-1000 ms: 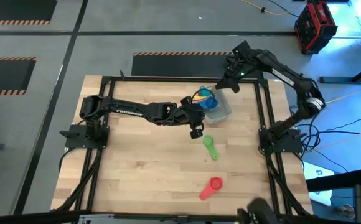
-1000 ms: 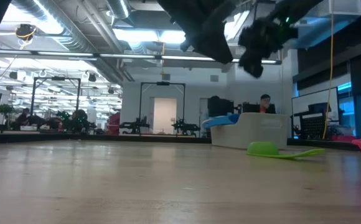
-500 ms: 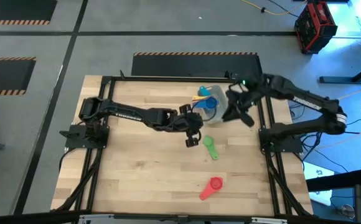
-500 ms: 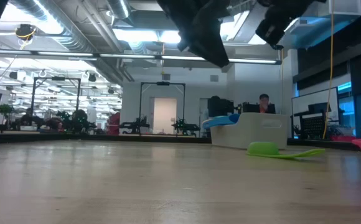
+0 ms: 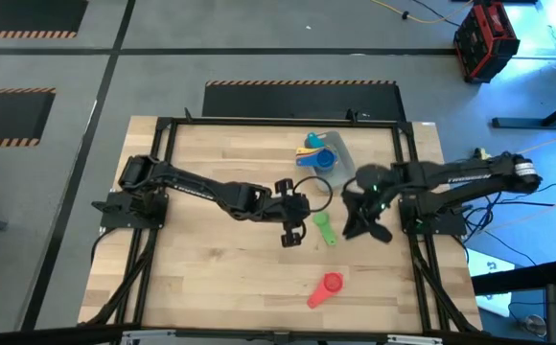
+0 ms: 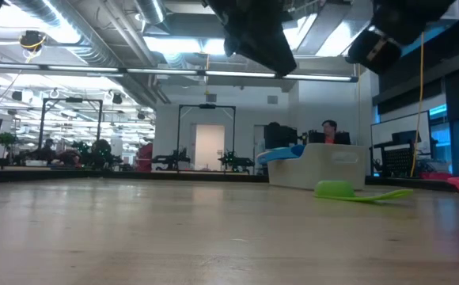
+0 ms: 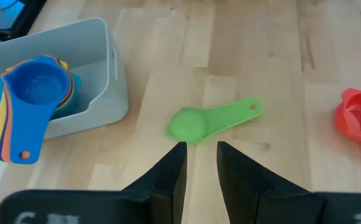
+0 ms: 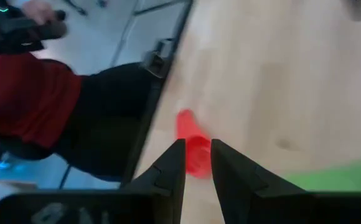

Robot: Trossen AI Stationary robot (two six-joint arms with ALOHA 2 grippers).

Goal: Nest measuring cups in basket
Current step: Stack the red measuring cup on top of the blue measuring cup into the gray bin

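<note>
The green measuring cup [image 5: 324, 228] [image 7: 211, 121] lies on the table, bowl down. My left gripper [image 5: 292, 233] [image 7: 200, 149] hovers open, with a narrow gap, just left of it. My right gripper [image 5: 366, 226] [image 8: 197, 146] hovers open, with a narrow gap, just right of it. The red cup [image 5: 326, 286] [image 8: 193, 149] lies nearer the near edge. The basket [image 5: 338, 161] [image 7: 75, 93] stands toward the far edge. It holds a nested stack with the dark blue cup [image 7: 34, 90] on top and the handles sticking out over its rim.
The black frame rails [image 5: 410, 182] run along the table's sides. Bare wood [image 5: 211, 268] lies left of the cups and toward the near edge. A person in red [image 8: 37, 106] shows beyond the table edge in the right wrist view.
My left gripper has drawn back from the basket toward the near edge and now sits beside the green cup. My right arm has swung from the far right corner past the basket toward the near edge and ended to the right of the green cup.
</note>
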